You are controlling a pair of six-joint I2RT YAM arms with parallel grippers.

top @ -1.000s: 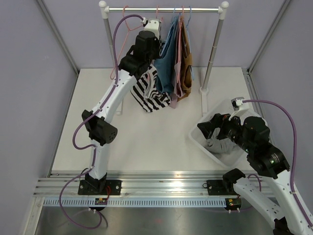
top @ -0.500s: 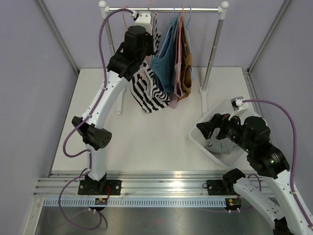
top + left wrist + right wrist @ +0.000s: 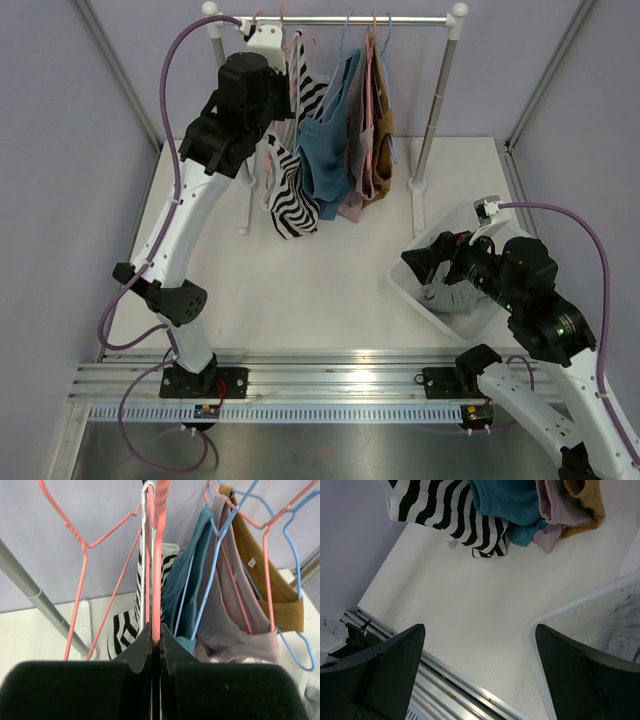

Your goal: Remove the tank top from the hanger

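Note:
A black-and-white striped tank top hangs on a pink hanger at the left of the clothes rail. My left gripper is up by the rail. In the left wrist view this gripper is shut on the pink hanger's wire, with the striped top below it. The top also shows in the right wrist view. My right gripper is open and empty, high over the table by the basket, and shows in its own view.
A blue top, a mauve top and a brown top hang on blue and pink hangers to the right. A bare pink hanger hangs on the left. A white basket with grey cloth stands at the right. Rack posts stand at the back.
My left gripper has moved left and up along the rail with the pink hanger. The striped top has swung left, away from the blue top. The right arm has not moved.

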